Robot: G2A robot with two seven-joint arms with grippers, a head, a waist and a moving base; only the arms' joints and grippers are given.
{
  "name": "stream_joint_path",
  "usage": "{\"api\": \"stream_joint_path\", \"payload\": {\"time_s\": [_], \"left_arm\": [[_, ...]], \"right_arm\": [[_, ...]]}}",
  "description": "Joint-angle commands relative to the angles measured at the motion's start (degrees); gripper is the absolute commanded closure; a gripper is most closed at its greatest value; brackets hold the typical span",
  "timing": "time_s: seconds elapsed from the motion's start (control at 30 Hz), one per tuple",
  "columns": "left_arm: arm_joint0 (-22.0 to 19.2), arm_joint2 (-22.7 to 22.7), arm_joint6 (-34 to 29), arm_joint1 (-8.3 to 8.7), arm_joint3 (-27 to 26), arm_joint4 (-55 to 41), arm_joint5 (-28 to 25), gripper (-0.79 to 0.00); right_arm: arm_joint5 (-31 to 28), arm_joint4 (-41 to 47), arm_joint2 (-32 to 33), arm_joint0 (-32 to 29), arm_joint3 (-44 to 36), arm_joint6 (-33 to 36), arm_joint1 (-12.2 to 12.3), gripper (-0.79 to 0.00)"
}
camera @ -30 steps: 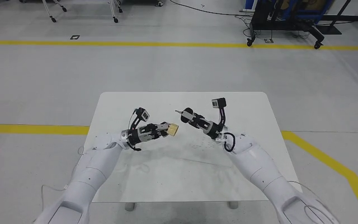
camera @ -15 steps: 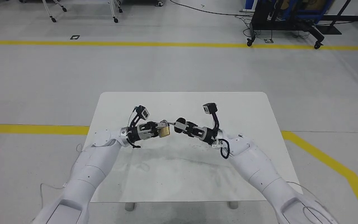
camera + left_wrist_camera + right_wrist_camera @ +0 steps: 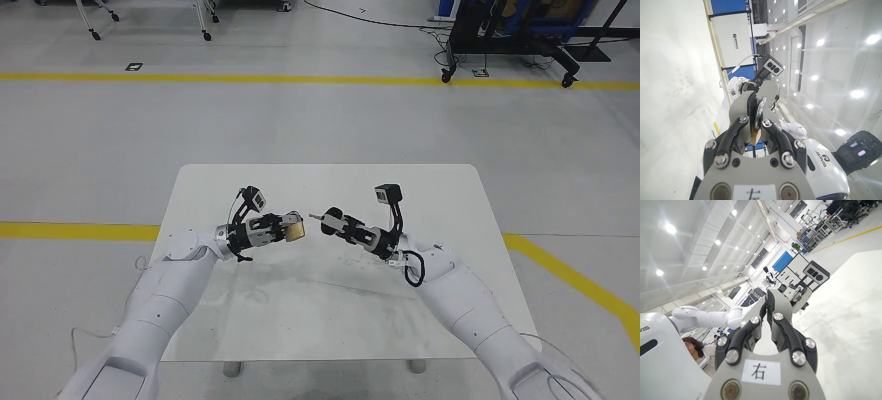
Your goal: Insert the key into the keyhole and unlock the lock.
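Note:
A brass padlock (image 3: 295, 229) is held over the middle of the white table (image 3: 430, 190), with my left gripper (image 3: 285, 227) shut on it. In the left wrist view the silver shackle (image 3: 761, 106) stands between the fingers and the brass body (image 3: 755, 134) sits nearer the palm. My right gripper (image 3: 326, 219) faces it from the right, shut on a small silver key (image 3: 315, 214). The key tip points at the padlock with a small gap between them. In the right wrist view the pads of my right gripper (image 3: 767, 297) are pressed together and hide the key; the left gripper (image 3: 797, 295) shows beyond them.
Both arms hover above the table's middle. The bare tabletop (image 3: 330, 310) spreads out around them, with its edges well away from the grippers. A yellow floor line (image 3: 70, 231) runs past either side of the table.
The right gripper came in until the key met the padlock, then drew back a little to the right. The left gripper shifted the padlock slightly left.

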Motion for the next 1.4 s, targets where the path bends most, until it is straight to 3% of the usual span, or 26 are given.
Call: {"api": "stream_joint_path", "payload": {"time_s": [0.0,0.2,0.4,1.03,1.17,1.37], "left_arm": [[1.0,0.3,2.5,0.00,-0.8,0.6,3.4,0.000],[2.0,0.5,10.0,-0.30,-3.9,-2.7,19.6,0.000],[-0.5,2.5,15.9,-1.31,-5.0,-2.8,29.7,0.000],[-0.6,2.8,16.8,-1.71,-5.4,-3.7,29.4,0.000],[-0.7,3.3,23.1,-1.90,-5.7,-0.4,29.2,0.000],[-1.4,2.4,25.6,-2.06,-5.4,-0.5,29.0,0.000]], "right_arm": [[0.0,0.0,0.0,0.0,0.0,0.0,0.0,0.000],[2.7,5.9,1.8,-2.9,-2.5,-3.1,0.2,0.000],[10.1,8.4,4.8,-6.6,-4.1,-3.6,1.2,0.000],[11.1,8.1,6.1,-8.1,-5.4,-4.4,1.6,0.000],[20.0,12.3,5.7,-9.0,-7.7,-5.7,1.3,0.000],[26.1,16.9,4.6,-10.5,-8.2,-7.2,0.6,0.000]]}}
